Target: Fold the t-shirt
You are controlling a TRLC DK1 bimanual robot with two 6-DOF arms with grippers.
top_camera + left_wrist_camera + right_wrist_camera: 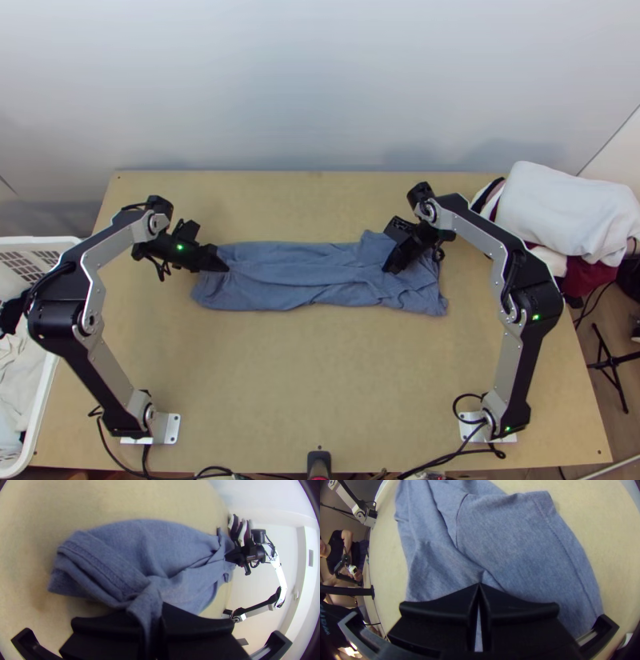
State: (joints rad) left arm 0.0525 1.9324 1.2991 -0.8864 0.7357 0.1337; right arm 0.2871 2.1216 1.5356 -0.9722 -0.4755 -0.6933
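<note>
Blue-grey t-shirt [320, 272] in long strip mid-frame, left gripper [218, 262] at its left end, right gripper [394, 262] at right part, clothes pile [564, 212] upper right.

Pale lettering runs along a black shirt [338, 620] at the edge of the right wrist view (sideways on, and cut off by the picture's edge, so no whole word can be made out). Otherwise, no words, labels, numbers or signs can be read.
</note>
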